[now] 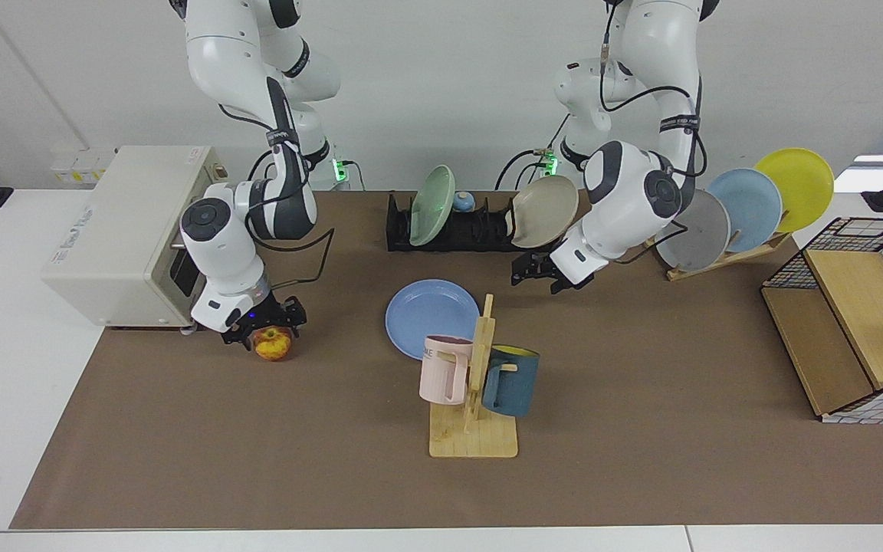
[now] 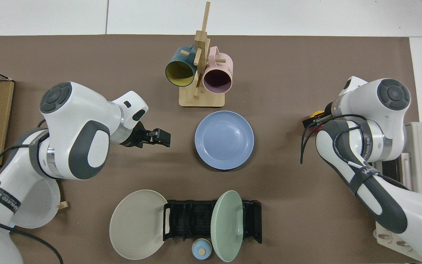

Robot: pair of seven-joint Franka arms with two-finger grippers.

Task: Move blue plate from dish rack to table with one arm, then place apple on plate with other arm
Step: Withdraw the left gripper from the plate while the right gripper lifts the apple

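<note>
Both arms active. Blue plate (image 1: 432,317) flat on table (image 1: 641,429), freed for loading; left gripper (image 1: 539,273) open, empty. Right gripper (image 1: 261,325) straddles apple (image 1: 274,343); closure cannot be told.

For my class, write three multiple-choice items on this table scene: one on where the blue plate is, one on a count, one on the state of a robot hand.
1. Where is the round periwinkle-blue plate?
A. In the black slotted dish rack
B. Flat on the brown-matted table
C. On the slanted wooden plate stand

2. How many mugs hang on the wooden mug tree?
A. One
B. Two
C. Three

3. What is the right hand doing?
A. Down around the small yellow-red apple
B. Gripping the blue plate
C. Raised high above the toaster oven

Answers:
1 B, it lies flat on the table, clear of the dish rack.
2 B, one pink and one dark blue.
3 A, its fingers flank the apple; the left hand hovers free.
</note>
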